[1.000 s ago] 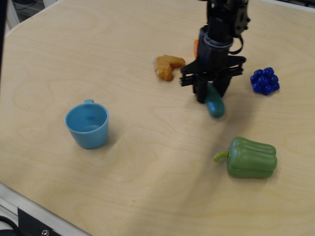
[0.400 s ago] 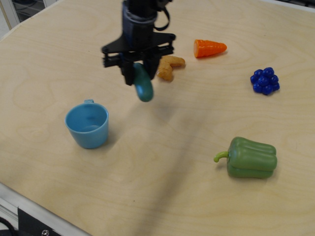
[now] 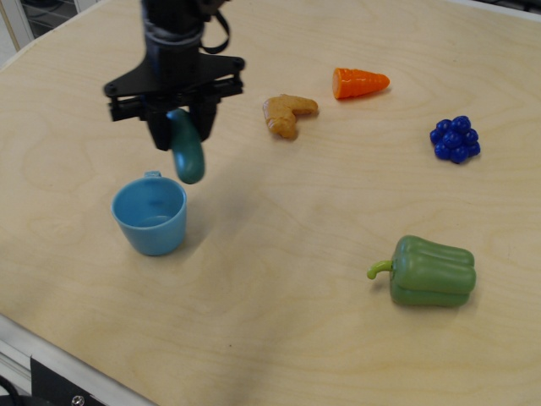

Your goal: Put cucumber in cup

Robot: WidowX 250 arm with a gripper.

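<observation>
On the pale plywood counter, the black tool hangs in the air clamped on the upper end of the smooth dark teal-green toy cucumber, which points down with its lower end just above the far right rim of the small light blue plastic cup. The cup stands upright and apart from the rest, with a lighter green toy bell pepper well off to the right. Farther back lie an orange toy carrot, a tan bent toy piece and a blue berry cluster.
</observation>
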